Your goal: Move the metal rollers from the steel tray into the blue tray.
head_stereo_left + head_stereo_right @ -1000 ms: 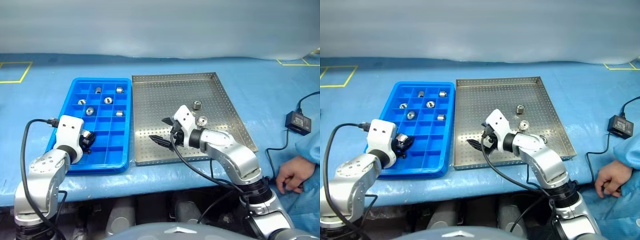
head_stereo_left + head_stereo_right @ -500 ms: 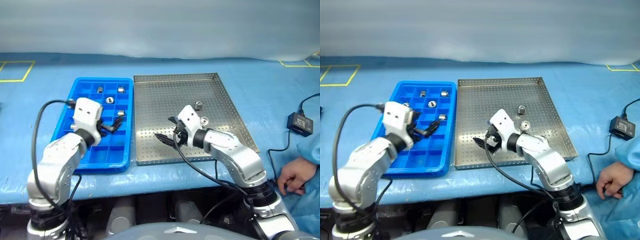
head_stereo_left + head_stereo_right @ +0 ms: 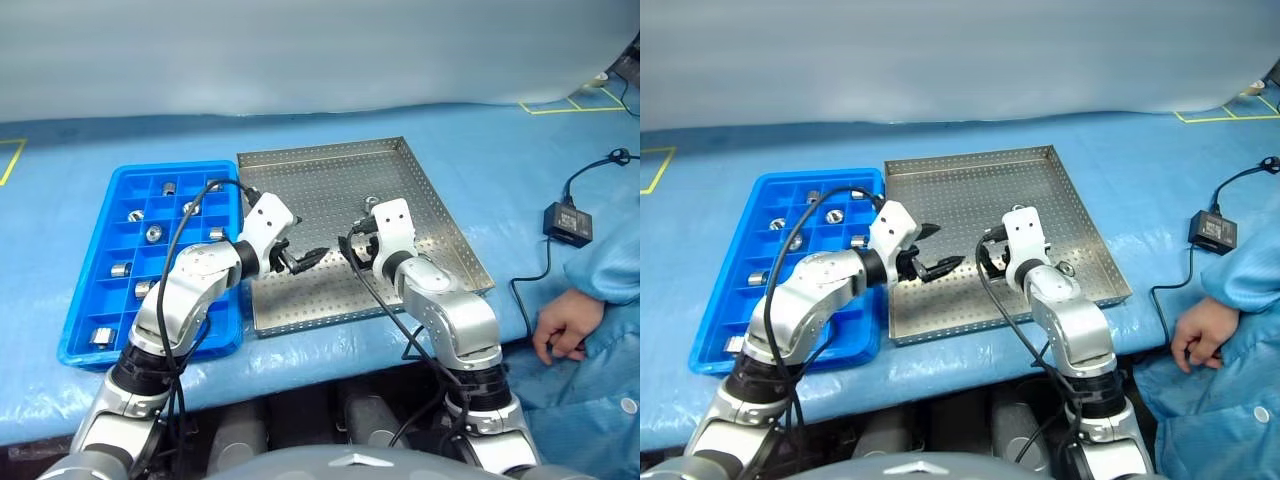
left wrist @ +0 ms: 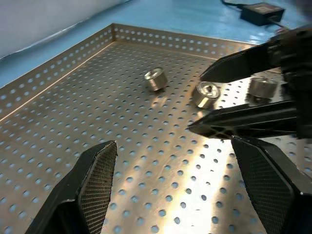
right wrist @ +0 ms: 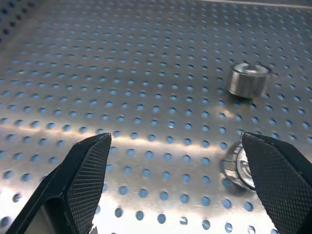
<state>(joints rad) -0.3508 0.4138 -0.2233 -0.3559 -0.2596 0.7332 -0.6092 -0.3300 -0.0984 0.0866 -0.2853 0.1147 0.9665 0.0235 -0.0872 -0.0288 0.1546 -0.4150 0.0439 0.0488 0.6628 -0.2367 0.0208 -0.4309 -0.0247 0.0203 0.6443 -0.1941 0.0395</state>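
Observation:
The steel tray (image 3: pixel 300 170) lies mid-table, the blue tray (image 3: pixel 80 330) to its left. My left gripper (image 3: pixel 305 243) hangs open and empty over the steel tray's near left part, pointing right. My right gripper (image 3: pixel 353 250) faces it, also open and empty. In the left wrist view three metal rollers (image 4: pixel 156 79) (image 4: pixel 207 94) (image 4: pixel 263 87) rest on the perforated floor just beyond the right gripper's fingers (image 4: pixel 243 122). The right wrist view shows one roller (image 5: pixel 248 80) ahead and another (image 5: pixel 238 163) beside its finger. Several rollers (image 3: pixel 153 232) sit in the blue tray's compartments.
A black power adapter (image 3: pixel 567 222) with its cable lies on the blue table cover to the right. A person's hand (image 3: pixel 560 330) in a blue sleeve rests at the table's right front edge. Yellow floor-tape marks (image 3: pixel 560 105) show at the far right.
My left gripper opened, left its roller in the blue tray and swung right over the steel tray. The right gripper turned forward toward the rollers. The camera has panned right.

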